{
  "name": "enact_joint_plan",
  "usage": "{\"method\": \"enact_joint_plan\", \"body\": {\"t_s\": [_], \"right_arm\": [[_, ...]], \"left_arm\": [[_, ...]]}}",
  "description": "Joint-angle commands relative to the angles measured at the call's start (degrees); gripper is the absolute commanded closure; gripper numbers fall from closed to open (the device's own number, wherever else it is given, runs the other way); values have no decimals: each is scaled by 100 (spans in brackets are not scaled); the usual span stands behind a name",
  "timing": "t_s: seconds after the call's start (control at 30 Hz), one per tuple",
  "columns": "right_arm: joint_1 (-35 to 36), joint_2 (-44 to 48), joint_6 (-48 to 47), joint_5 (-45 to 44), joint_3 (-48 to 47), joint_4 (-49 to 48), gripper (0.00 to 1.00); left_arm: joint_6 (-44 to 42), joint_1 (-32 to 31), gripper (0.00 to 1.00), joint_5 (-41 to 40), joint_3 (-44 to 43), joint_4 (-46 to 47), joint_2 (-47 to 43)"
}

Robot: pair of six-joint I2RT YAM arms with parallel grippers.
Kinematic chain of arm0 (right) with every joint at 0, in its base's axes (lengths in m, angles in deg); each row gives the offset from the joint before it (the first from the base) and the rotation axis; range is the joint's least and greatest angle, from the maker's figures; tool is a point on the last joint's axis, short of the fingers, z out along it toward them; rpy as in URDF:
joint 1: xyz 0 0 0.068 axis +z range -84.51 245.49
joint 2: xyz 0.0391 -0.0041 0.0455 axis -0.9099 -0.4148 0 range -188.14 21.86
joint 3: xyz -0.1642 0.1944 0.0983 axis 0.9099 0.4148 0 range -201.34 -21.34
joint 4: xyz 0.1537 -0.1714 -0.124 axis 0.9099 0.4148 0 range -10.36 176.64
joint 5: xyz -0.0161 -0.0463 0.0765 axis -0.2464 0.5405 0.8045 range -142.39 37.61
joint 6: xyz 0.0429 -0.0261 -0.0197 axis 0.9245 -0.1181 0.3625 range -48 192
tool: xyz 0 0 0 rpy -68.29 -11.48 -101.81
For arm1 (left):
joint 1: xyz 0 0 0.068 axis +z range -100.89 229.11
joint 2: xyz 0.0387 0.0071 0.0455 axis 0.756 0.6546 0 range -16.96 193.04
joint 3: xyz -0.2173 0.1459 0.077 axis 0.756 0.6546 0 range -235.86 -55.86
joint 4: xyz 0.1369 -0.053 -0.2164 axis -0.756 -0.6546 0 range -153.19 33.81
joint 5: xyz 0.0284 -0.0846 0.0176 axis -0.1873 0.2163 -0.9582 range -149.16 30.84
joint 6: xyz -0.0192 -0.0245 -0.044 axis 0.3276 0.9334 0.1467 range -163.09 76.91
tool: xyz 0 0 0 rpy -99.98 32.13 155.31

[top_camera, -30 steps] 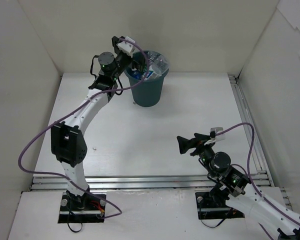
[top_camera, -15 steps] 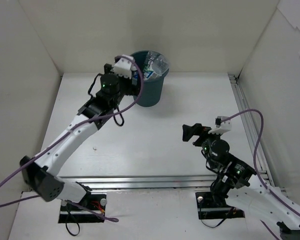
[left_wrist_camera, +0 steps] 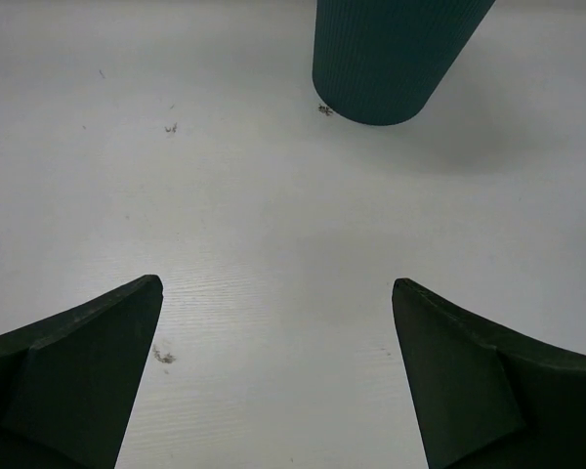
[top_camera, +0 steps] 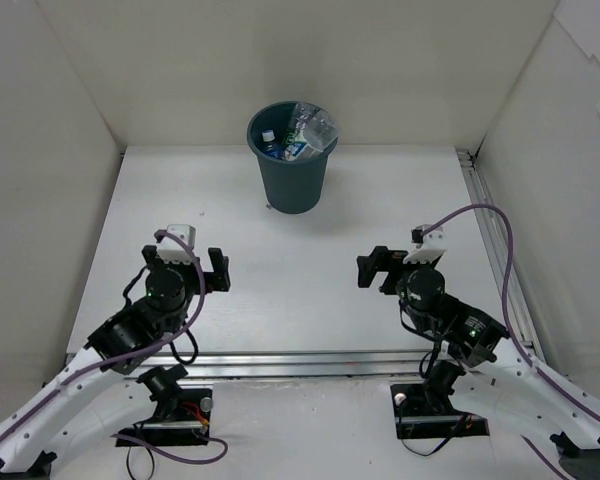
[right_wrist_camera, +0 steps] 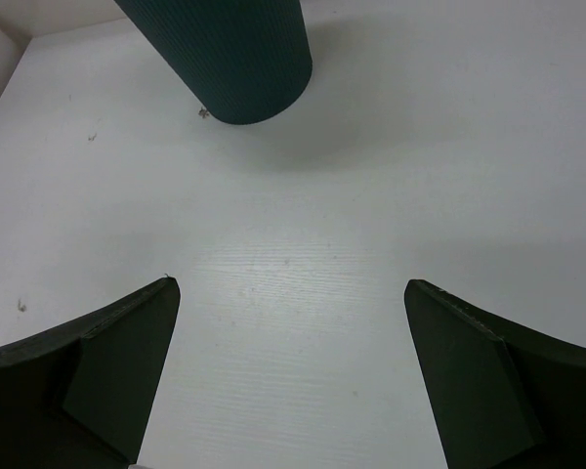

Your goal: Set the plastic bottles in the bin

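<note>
White matte panels form the walls (top_camera: 70,120) of a booth around a pale, faintly wood-grained table (top_camera: 310,255) with a few dark specks. At the upper centre of the overhead view stands the round dark teal-grey plastic bin (top_camera: 292,185), finely ribbed down its side, tapering to its base and finished with a rolled rim. The small clear, crinkly plastic bottles (top_camera: 307,128) lie heaped inside it. Blue label bands and a white cap show among them, and one crumpled body rises just above the rim at the upper right. How many are inside cannot be counted, but no bottle shows outside the bin in any view.

The left gripper (left_wrist_camera: 275,285), at the lower left of the overhead view, has its dark, wedge-shaped fingers spread wide with nothing between them. The right gripper (right_wrist_camera: 291,284), at the lower right, is spread just as wide and is equally bare. Both point up the frame toward the bin from well apart.

The task looks finished, or very nearly so, and the step in hand seems to be parking the arms. To do that well, keep both grippers low and well away from the bin. It is light and narrow-footed, so a nudge could tip it. The thin, springy bottle at the top could also slip off the heap.
</note>
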Motion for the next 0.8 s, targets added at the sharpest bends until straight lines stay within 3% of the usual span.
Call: {"method": "enact_joint_plan", "body": {"t_s": [0.0,0.77], "right_arm": [[20,130,-127,259,-131,-179,2],[20,543,-285,629,-78,-179,2]], "left_arm": [[280,-41,0,73,89,114,-351],[209,-41,0,3,143,-52,-642]]}}
